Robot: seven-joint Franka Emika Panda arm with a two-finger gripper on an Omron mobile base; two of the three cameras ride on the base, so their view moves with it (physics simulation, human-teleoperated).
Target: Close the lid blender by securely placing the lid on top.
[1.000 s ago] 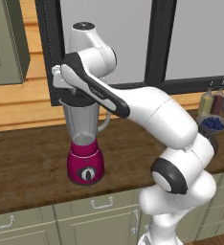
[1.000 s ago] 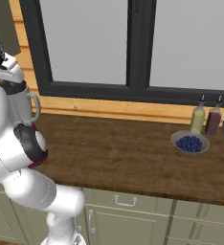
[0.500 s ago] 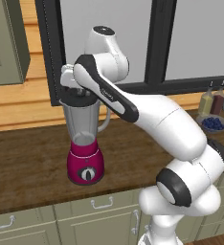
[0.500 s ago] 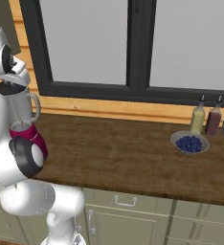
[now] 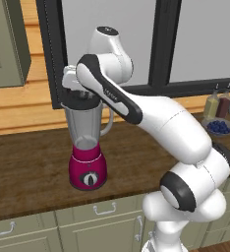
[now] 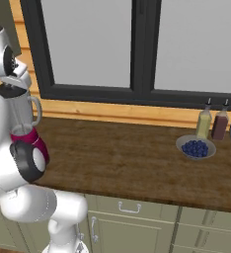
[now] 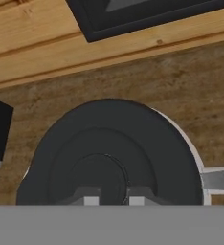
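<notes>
Currently: gripper (image 7: 109, 200) is pinching the lid (image 7: 109, 153) narrowly, jaws gripping its centre knob.
Risk: lid is sitting off-centre below the jaws over the blender (image 5: 86, 142); releasing may leave it tilted.

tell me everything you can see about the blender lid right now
The lid is a round, flat, matte black disc with raised concentric rings and a small central knob. It lies level over the mouth of the blender jar, whose clear rim and spout peek out on one side. The gripper is above it, fingertips close together at the knob. Whether it is fully seated can't be told.
</notes>
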